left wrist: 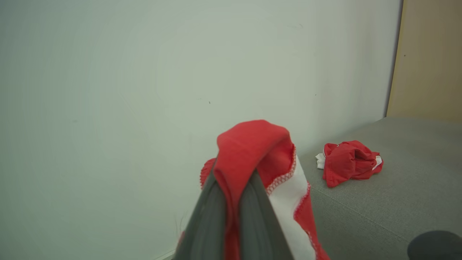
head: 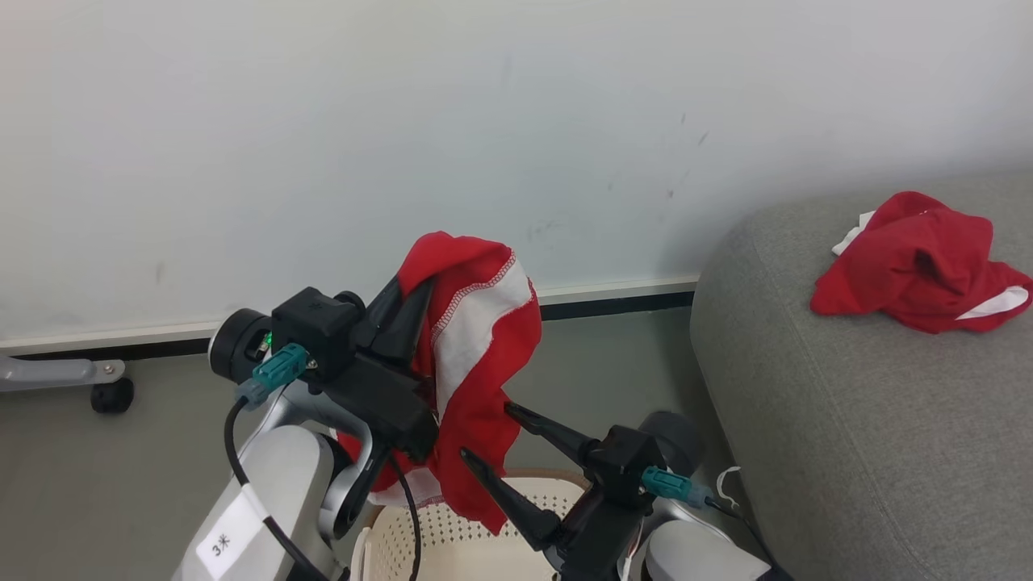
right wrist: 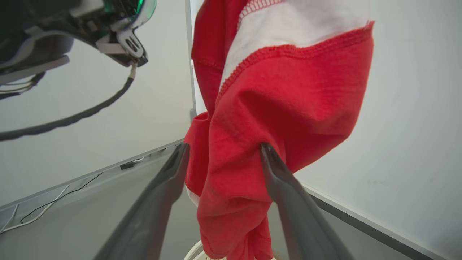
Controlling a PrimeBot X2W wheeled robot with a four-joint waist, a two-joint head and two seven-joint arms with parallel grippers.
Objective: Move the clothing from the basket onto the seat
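Clothing (head: pixel 492 379) in L jaws, above basket (head: pixel 452 542)

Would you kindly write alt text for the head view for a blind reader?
The left gripper holds a red-and-white garment above the basket; the open right gripper straddles its hem. A second garment lies on the sofa.

The held garment (head: pixel 492 379) is soft, matt red knit cloth with a white panel and looped red-and-white stitching along its seams. The second garment (head: pixel 920 266) looks like the same cloth. The sofa (head: pixel 847 420) wears a coarse grey woven fabric. The basket (head: pixel 452 537) is smooth cream perforated plastic under a brown woven-look rim. The right gripper (head: pixel 486 430) has dark, matt, smooth fingers. The left forearm shell (head: pixel 274 476) is pale with a slight sheen. The wall (head: pixel 484 121) is matt paint, lightly scuffed.
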